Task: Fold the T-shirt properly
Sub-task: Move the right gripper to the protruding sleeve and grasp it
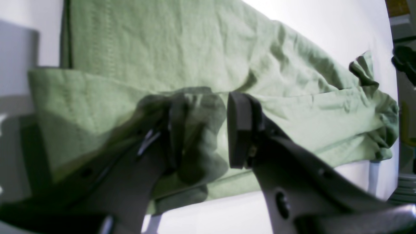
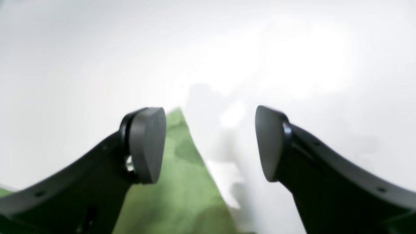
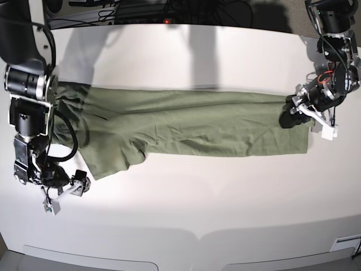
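1. Black rubber pads tip the left claw (image 1: pixel 201 126) — in its wrist view a bunched fold of the T-shirt (image 1: pixel 182 71) sits between them, one pad buried in the cloth and the other standing just off it, so I cannot tell whether the fabric is truly pinched.
2. In the base view that left claw (image 3: pixel 294 116) sits at the garment's right-hand end, its dark tips on the cloth's edge.
3. The right claw (image 2: pixel 209 143) has its pads set wide apart with nothing between them; a green corner of the shirt lies under and behind one pad, the bare white surface (image 2: pixel 292 65) beyond.
4. In the base view the right claw (image 3: pixel 76 185) hovers near the lower left, just off the sleeve end of the T-shirt (image 3: pixel 186 131) and not touching it.
5. The T-shirt is folded lengthwise into a long, wrinkled band stretched left to right across the middle of the surface (image 3: pixel 186 220), with one sleeve flap jutting down at its left end.
6. Around it: the surface is white and bright with glare — dark cables and equipment (image 3: pixel 141 8) line the far edge, clear of the cloth.
7. Loose wiring hangs along both arms; a black loop of it on the right arm passes over the shirt's left end.
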You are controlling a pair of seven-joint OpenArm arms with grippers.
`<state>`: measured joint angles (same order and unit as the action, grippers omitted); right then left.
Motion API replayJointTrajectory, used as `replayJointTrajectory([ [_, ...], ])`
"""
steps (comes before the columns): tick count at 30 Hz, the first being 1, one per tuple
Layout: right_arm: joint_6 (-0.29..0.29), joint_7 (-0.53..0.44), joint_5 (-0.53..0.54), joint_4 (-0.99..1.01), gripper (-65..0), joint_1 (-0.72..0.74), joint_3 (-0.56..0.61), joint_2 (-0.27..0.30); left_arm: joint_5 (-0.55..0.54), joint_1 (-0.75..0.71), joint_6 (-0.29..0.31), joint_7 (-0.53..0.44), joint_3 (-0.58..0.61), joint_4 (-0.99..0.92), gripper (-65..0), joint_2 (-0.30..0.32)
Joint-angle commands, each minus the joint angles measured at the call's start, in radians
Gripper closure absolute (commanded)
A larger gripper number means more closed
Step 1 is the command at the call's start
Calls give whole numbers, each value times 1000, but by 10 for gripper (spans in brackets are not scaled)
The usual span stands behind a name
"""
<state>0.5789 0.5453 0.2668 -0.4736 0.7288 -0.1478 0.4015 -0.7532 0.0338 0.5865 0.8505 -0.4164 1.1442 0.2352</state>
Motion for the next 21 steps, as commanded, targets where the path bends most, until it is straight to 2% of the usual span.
replayJointTrajectory([
  [1,3,-21,0,7,-426,46,-3,10,19,5,-8,19,0,9,-222,12],
  [6,3,0,-55,73,-425,43,-3,5,19,5,-8,19,0,9,-222,12],
  [12,4,55,-52,147,-413,41,-3,5,19,5,-8,19,0,9,-222,12],
  [16,93,138,54,147,-413,43,-3,5,19,4,-8,19,0,9,-222,12],
  [18,106,189,103,147,-413,45,-3,1,18,5,-8,19,0,9,-222,12],
  [21,105,216,111,147,-413,46,-3,0,19,4,-8,20,0,9,-222,12],
])
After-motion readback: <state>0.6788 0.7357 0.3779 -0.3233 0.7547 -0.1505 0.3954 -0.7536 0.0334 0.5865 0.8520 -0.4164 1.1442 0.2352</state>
